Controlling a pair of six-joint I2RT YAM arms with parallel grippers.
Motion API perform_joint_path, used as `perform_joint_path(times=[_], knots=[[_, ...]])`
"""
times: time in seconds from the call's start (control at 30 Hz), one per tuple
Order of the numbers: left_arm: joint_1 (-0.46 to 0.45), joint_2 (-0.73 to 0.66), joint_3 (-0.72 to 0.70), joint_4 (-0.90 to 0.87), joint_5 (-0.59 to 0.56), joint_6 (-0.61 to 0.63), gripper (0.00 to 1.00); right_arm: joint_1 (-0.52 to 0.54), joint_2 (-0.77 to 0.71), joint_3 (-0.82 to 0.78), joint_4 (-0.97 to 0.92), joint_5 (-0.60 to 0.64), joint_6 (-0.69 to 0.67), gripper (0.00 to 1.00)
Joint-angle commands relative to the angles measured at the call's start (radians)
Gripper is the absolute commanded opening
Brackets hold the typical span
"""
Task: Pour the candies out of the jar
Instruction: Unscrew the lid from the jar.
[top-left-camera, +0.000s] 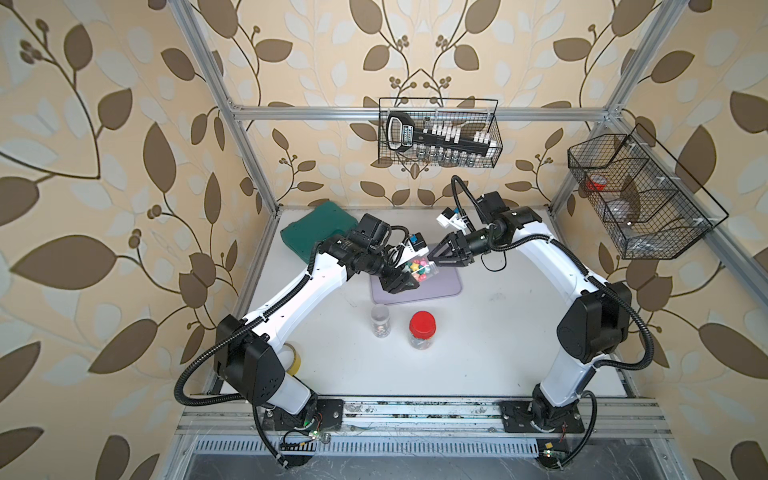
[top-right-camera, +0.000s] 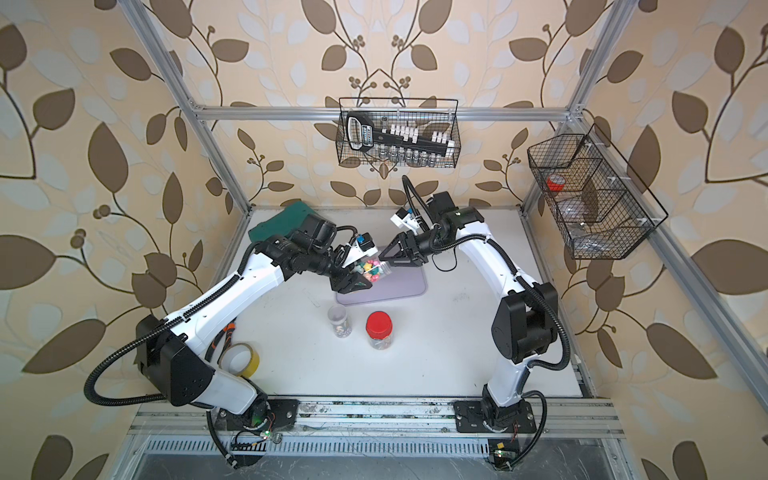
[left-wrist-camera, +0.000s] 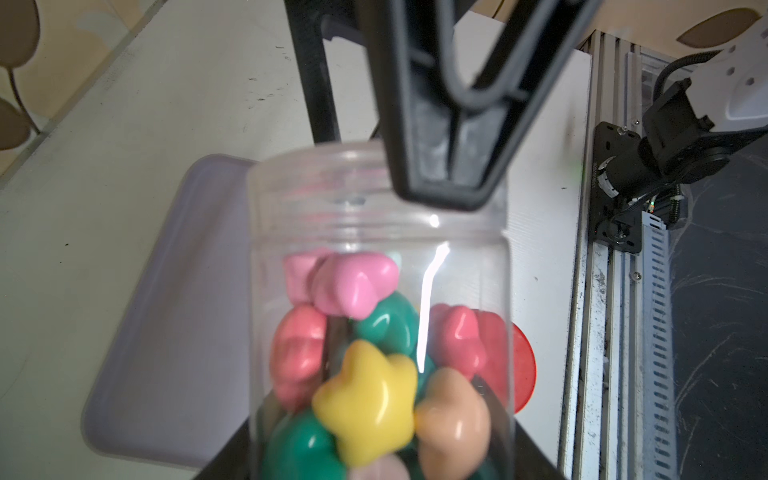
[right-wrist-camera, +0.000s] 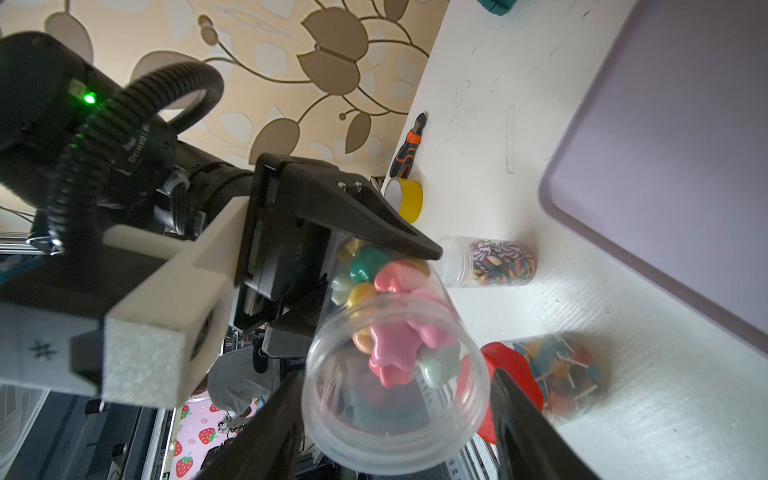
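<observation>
Walls (top-left-camera: 104, 208) papered in brown leaf pattern; aluminium frame (top-left-camera: 415, 112) all round. White table (top-left-camera: 478, 332), scuffed. On it a lavender tray (top-left-camera: 440, 286) toward the back, a green pad (top-left-camera: 316, 224) in the far left corner, a red-lidded jar (top-left-camera: 422, 330) and a smaller clear jar (top-left-camera: 380, 320) upright just in front of the tray, and a yellow tape roll (top-right-camera: 245, 359) at the left edge. Both arms reach inward, wrists meeting above the tray. Left gripper (top-left-camera: 405, 278) clamped on the body of the jar (right-wrist-camera: 395, 453), which is held in the air and tipped, open mouth toward the right gripper (top-left-camera: 434, 262). Right jaws spread, one either side of the jar's rim; contact unclear. The candies (left-wrist-camera: 365, 399), pink, green and yellow, are all inside the jar.
</observation>
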Motion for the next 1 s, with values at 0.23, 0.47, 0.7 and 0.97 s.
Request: perform_joint_path(times=[0.23, 0.47, 0.7, 0.97], knots=[[-0.007, -0.049, 0.037, 0.044, 0.058, 0.018, 0.60, -0.003, -0.013, -0.025, -0.003, -0.033, -0.024, 0.67], [-0.008, -0.049, 0.038, 0.048, 0.061, 0.017, 0.60, -0.002, -0.013, -0.028, -0.001, -0.039, -0.027, 0.61], [-0.007, -0.049, 0.037, 0.056, 0.068, 0.012, 0.60, 0.002, -0.012, -0.031, 0.001, -0.049, -0.028, 0.58], [-0.007, -0.050, 0.034, 0.068, 0.081, 0.002, 0.60, 0.006, -0.005, -0.038, 0.003, -0.051, -0.030, 0.63]])
